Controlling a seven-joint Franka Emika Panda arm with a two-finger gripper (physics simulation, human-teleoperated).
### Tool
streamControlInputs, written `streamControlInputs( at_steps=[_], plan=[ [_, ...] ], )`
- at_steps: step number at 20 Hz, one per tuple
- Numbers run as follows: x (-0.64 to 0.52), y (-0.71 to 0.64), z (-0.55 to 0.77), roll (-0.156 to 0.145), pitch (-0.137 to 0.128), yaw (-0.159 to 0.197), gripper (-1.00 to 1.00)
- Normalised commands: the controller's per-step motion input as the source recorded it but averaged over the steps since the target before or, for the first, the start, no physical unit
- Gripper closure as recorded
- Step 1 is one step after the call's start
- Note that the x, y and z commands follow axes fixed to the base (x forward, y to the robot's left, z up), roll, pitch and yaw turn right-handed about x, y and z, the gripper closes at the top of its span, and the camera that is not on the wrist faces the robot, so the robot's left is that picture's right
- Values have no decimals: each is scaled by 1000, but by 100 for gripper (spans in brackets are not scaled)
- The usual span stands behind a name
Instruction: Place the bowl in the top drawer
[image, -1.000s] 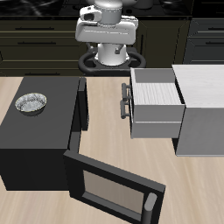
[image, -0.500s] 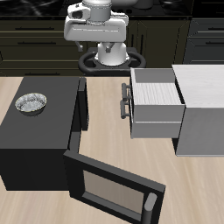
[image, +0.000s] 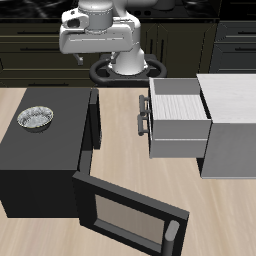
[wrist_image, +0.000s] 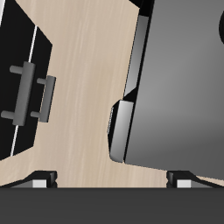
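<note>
Pulled open at center right: top drawer (image: 178, 118), white inside clear. Resting on the microwave (image: 45, 150) (left of frame): bowl (image: 35, 119), well apart from gripper (wrist_image: 112, 179), fingers spread.

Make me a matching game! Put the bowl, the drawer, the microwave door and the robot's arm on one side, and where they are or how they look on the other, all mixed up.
Things:
1. bowl
2. top drawer
3. microwave door
4. robot's arm

Descriptions:
A. pulled out, white inside
B. swung open toward the table's front edge
C. sitting on top of the black microwave
D. up at the back of the table

Pairs: 1-C, 2-A, 3-B, 4-D
</note>
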Motion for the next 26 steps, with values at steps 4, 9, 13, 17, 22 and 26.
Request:
streamControlInputs(
  at_steps=[4,9,13,17,22,26],
  plan=[
    [191,-240,17,-6,16,-6,-100],
    [270,-402,84,-39,8,-29,-100],
    [217,-328,60,-14,7,-24,-100],
    [207,-147,53,15,-12,9,-100],
    [215,-159,48,-16,-25,7,-100],
    [265,-283,47,-25,-22,-49,-100]
  ],
)
